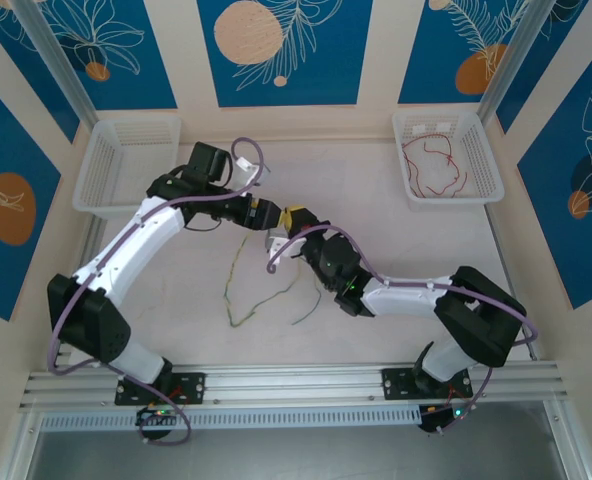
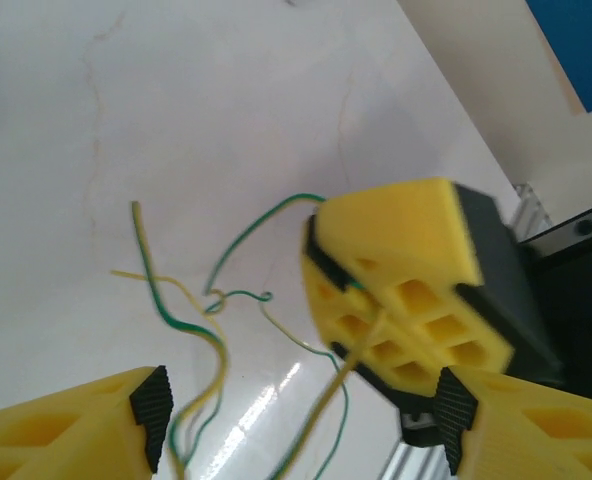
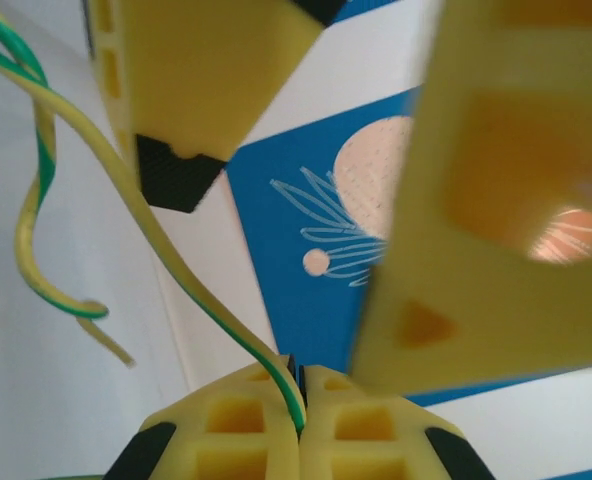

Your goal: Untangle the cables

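The right gripper (image 3: 298,400) is clamped on one thin green-and-yellow striped wire (image 3: 146,235), likely to draw it out of the tangle. Just beside it, the left gripper (image 2: 304,420) hangs with fingers apart. Other thin green and pale yellow wires (image 1: 238,292) lie on the white table (image 1: 176,290) nearby.

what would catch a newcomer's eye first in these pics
The right gripper, shut on a green-and-yellow cable, meets the open left gripper nose to nose above mid-table. Below them, more thin green and yellow cables sprawl loose on the white table. A red cable lies in the far-right basket.
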Action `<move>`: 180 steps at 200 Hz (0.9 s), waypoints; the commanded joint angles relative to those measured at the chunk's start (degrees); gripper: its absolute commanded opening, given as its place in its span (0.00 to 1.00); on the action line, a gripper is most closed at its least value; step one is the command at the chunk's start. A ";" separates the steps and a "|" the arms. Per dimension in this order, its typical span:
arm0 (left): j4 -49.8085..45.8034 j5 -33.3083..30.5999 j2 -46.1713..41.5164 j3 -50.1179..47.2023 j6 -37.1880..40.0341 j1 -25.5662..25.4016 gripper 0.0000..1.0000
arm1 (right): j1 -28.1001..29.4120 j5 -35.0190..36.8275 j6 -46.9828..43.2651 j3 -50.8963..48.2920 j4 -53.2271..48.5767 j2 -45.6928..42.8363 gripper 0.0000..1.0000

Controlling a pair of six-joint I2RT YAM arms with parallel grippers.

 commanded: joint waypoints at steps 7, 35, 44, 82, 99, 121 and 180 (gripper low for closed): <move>1.85 -4.93 -6.25 -2.37 -1.56 1.74 0.74 | -0.49 -5.42 2.02 2.09 0.76 -7.78 0.00; 1.22 -3.29 -6.09 -0.90 -2.60 3.04 0.75 | -1.07 -9.38 4.34 2.00 -5.11 -13.04 0.00; 0.06 -2.15 -5.22 0.16 -2.05 3.11 0.75 | -1.56 -11.29 3.20 1.27 -5.83 -14.19 0.00; 0.78 9.04 -1.90 1.40 -2.56 3.09 0.77 | -3.21 -15.71 2.80 1.44 -7.36 -16.25 0.00; 0.82 9.82 -1.37 1.75 -2.38 3.02 0.77 | -3.11 -16.57 3.47 2.19 -9.16 -16.39 0.00; 2.09 11.73 -2.36 1.04 -1.56 3.03 0.77 | -3.41 -16.64 3.18 2.25 -8.72 -15.70 0.00; 6.53 15.70 -0.36 -0.18 -4.77 1.89 0.71 | -1.91 -15.01 0.17 2.50 -4.53 -12.00 0.00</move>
